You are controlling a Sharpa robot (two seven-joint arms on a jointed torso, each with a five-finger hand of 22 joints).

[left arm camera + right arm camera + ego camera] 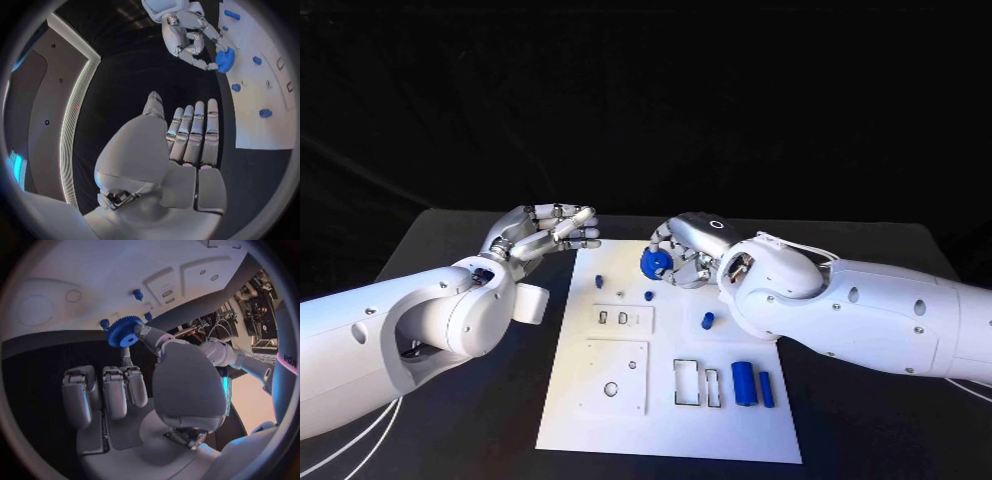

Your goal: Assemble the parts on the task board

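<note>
The white task board lies in the middle of the black table. My right hand hovers over the board's far edge and pinches a blue gear between thumb and a finger. In the right wrist view the gear sits at the fingertips of that hand, well above the board. My left hand hangs beyond the board's far left corner, fingers straight and apart, holding nothing. The left wrist view shows its outstretched fingers, the right hand and the gear.
Four small blue pegs stand on the board's far half. Two blue cylinders lie beside rectangular slots near the right front. Raised plates with holes occupy the board's left side.
</note>
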